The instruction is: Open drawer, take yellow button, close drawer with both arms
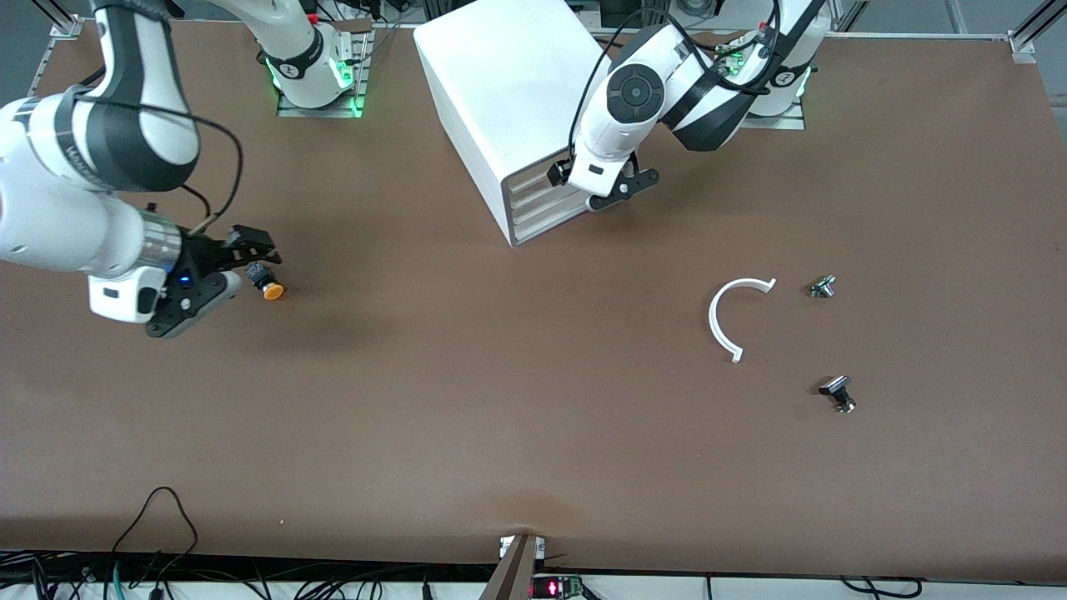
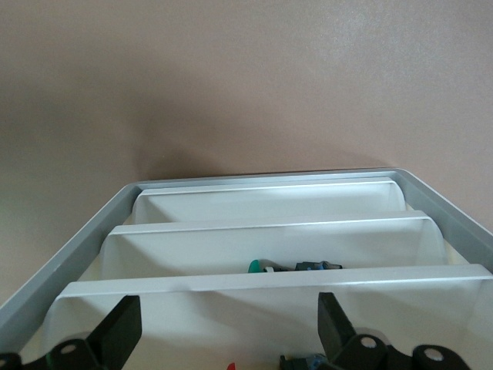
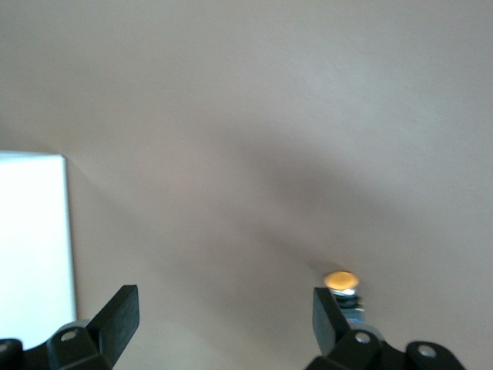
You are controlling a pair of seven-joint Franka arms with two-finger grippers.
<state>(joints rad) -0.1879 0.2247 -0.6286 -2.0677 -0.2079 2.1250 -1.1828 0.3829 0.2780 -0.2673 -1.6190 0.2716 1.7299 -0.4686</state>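
The white cabinet [image 1: 492, 83] stands between the arm bases. Its topmost drawer [image 1: 533, 177] looks level with the three lower ones. My left gripper [image 1: 618, 190] is open right at the drawer fronts, holding nothing. In the left wrist view its fingers [image 2: 119, 331] straddle the stepped white drawer edges [image 2: 269, 281], with small coloured parts showing in the gaps. The button [image 1: 268, 283] lies on the table toward the right arm's end, orange cap [image 3: 340, 280] toward the front camera. My right gripper [image 1: 240, 268] is open and empty, its fingertips high above the table.
A white C-shaped strip [image 1: 723, 321] lies on the table toward the left arm's end. Two small black-and-silver parts lie by it, one [image 1: 823, 287] beside it and one [image 1: 838, 393] nearer the front camera. Cables hang along the front edge.
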